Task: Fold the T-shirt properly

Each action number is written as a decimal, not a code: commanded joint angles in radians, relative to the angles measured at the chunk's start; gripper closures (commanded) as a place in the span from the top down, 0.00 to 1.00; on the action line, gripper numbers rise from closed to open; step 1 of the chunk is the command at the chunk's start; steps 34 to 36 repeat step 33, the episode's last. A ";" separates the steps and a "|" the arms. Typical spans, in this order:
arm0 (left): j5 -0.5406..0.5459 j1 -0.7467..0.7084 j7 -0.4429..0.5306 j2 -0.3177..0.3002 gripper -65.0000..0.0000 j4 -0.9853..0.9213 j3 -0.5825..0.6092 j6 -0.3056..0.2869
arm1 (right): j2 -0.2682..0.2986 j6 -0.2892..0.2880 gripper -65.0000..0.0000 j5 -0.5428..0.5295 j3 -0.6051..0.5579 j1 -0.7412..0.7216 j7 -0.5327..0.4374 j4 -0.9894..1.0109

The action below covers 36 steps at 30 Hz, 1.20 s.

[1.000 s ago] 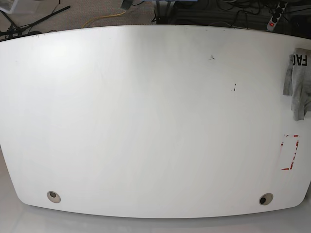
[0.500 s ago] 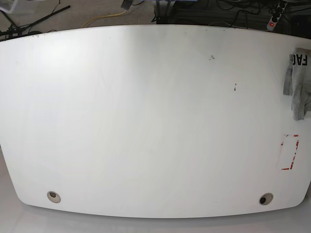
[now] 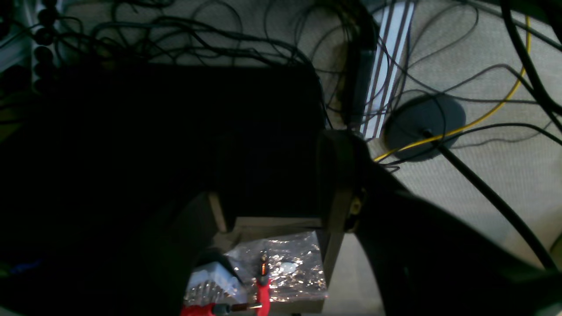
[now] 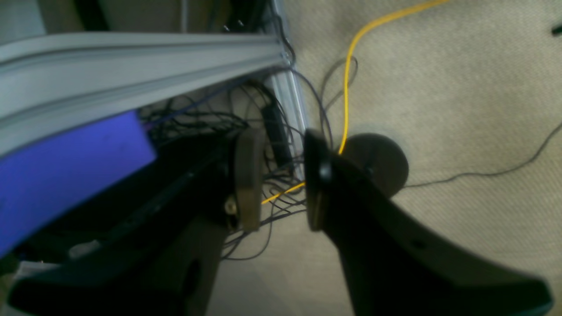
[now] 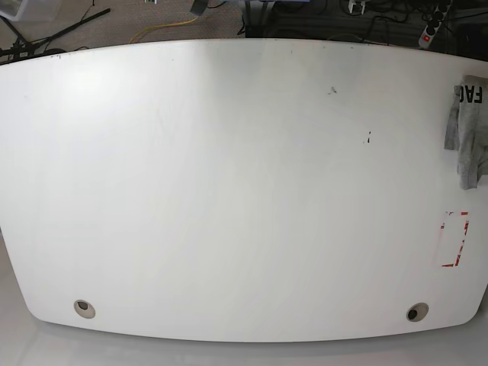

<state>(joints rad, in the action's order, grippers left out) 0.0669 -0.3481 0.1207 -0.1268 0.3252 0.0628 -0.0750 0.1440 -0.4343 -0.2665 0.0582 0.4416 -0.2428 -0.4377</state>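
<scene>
T-shirt (image 5: 469,141): lt heather grey w/ black block caps. Table (image 5: 229,191): white; red-edged tape rectangle (image 5: 455,239) seen. Cable (image 4: 349,83): yellow. Carpet (image 4: 461,87): beige. Panel (image 4: 66,175): purple-blue. Both grippers noted as black.

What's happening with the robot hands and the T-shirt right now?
Left gripper open, empty, off the table. Right gripper open, empty, over the floor. T-shirt bunched at the table edge, unfolded. Nothing in the way.

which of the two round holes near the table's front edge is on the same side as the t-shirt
The darker hole at the front right of the base view. The T-shirt lies bunched at that same right edge of the table; the paler hole sits at the front left.
</scene>
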 commanded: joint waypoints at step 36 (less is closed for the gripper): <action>-0.008 0.245 -0.112 0.060 0.39 -0.252 0.009 0.091 | -0.002 0.242 0.25 0.241 0.001 -0.247 0.089 0.181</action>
